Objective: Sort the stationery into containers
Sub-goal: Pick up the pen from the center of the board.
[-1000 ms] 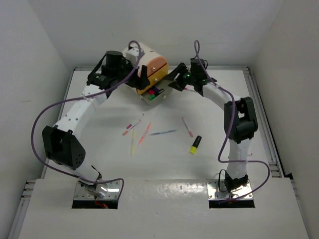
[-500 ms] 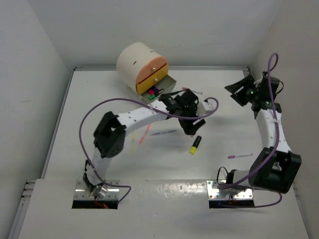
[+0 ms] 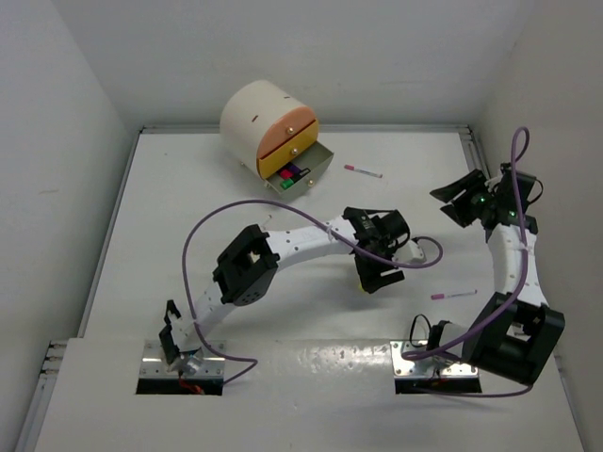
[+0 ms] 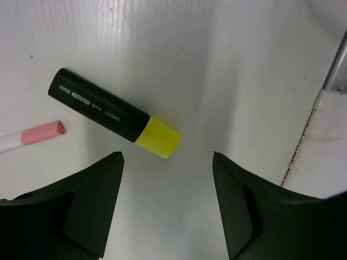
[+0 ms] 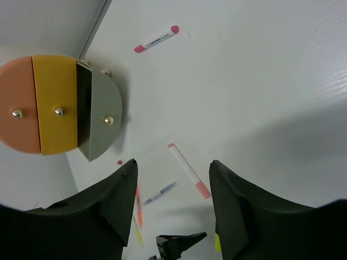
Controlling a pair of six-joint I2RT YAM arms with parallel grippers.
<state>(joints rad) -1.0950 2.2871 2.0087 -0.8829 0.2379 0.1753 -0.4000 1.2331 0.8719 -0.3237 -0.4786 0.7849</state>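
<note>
At the left claw [image 4: 166,161]: spread wide, gripping nothing, poised just above the yellow-capped highlighter [image 4: 111,112], itself lying aslant on the table [image 4: 244,65] in the upper left of the wrist view, cap end nearest the gap between the jaws. Judged as the reach-and-grasp step for this highlighter, not yet touched. Next: lower straight down, turn the wrist to straddle the black barrel across its narrow side, close, lift, then carry to the open grey drawer [image 3: 317,160] of the cabinet [image 3: 254,118] in the upper middle of the top view. Worth minding the pink-tipped pen [image 4: 32,134] just beside the barrel at the left edge. At the right claw [image 5: 172,165]: raised at the right edge of the top view, likewise open and empty. Counted: one loose highlighter; at least seven loose pens, namely five in the right wrist view (top pink pen [image 5: 157,38], the pink-tipped pen at centre, blue pen [image 5: 161,192], orange pen [image 5: 137,205] and yellow pen [image 5: 135,234] at lower left) plus a lone pink pen [image 3: 452,295] at lower right of the top view and at least one more pink pen left of its centre; one cabinet with three knobbed drawers, peach drawer [image 5: 16,103], yellow-orange drawer [image 5: 54,103] and grey; inside the open one, a few coloured caps, too small to count.
</note>
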